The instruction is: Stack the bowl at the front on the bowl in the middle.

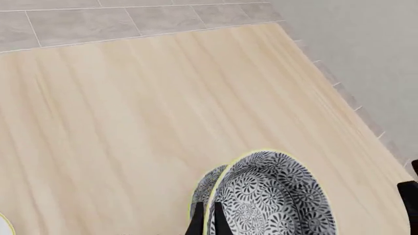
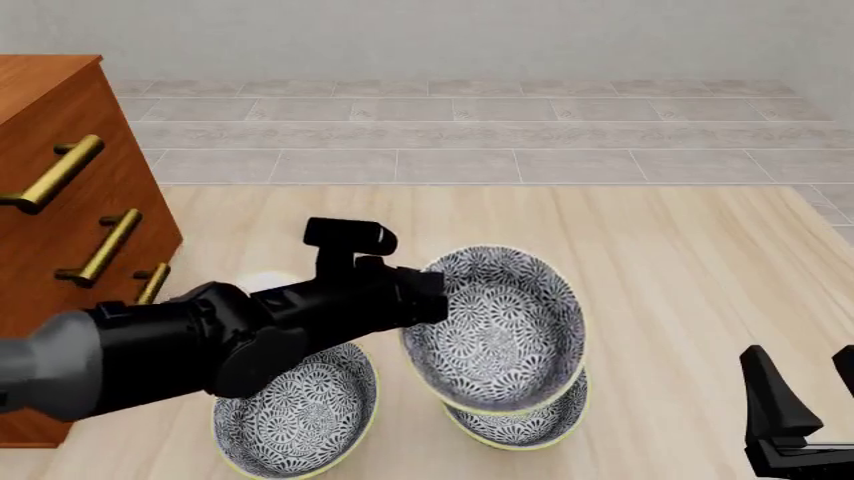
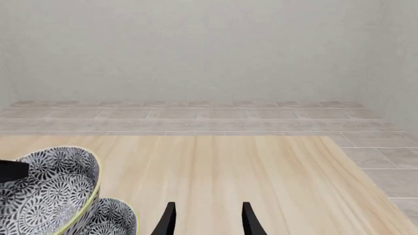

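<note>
Left wrist view: the left pincer (image 1: 206, 223) is clamped on the rim of the bowl at the front (image 1: 271, 196), one dark finger inside and one outside the wall; the bowl is carried tilted, and the rim of the bowl in the middle (image 1: 203, 188) peeks out from behind it. The grip takes only a thin edge of a deep bowl, so the likeliest failure is the bowl pivoting or slipping out between the fingers under its own weight. Front view: the left arm (image 2: 200, 345) reaches in from the left, holding the bowl at the front (image 2: 497, 325) raised and steeply tipped, just above the bowl in the middle (image 2: 527, 425), which rests on the bench (image 2: 694, 280). A third patterned bowl (image 2: 296, 410) sits near left, under the arm, beside a wooden drawer unit (image 2: 67, 200). If released at this tilt, the carried bowl could land rim-first, skid off or knock the lower bowl sideways; it needs levelling and centring first. A low arm sweep could also clip the third bowl. The right pincer (image 2: 801, 400) idles near right, fingers apart. Right wrist view: the right pincer's fingers (image 3: 168, 220) stand apart, holding nothing, well clear of both bowls at the left; no collision risk from it as it stands.
</note>
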Robot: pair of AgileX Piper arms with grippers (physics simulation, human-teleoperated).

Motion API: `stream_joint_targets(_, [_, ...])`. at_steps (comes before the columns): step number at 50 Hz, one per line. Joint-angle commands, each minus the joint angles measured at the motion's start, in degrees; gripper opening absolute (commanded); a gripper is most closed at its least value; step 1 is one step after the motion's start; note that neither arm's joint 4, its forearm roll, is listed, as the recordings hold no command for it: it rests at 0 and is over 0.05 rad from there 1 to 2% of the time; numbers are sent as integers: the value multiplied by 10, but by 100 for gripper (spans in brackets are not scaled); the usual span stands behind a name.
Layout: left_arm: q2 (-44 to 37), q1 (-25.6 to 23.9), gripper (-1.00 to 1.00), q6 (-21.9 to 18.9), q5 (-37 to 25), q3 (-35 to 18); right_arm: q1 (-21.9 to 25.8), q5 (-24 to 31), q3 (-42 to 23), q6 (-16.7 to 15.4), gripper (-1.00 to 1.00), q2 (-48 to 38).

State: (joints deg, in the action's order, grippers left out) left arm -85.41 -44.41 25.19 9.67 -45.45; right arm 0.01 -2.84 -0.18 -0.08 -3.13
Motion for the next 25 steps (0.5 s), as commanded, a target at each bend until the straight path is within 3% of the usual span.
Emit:
stream_joint_targets(1, [-8, -18, -100, 2, 9, 0, 0, 0, 0, 0, 100, 0])
stream_joint_targets(25, [-41, -34, -100, 0, 24, -5, 0, 0, 0, 0, 100, 0])
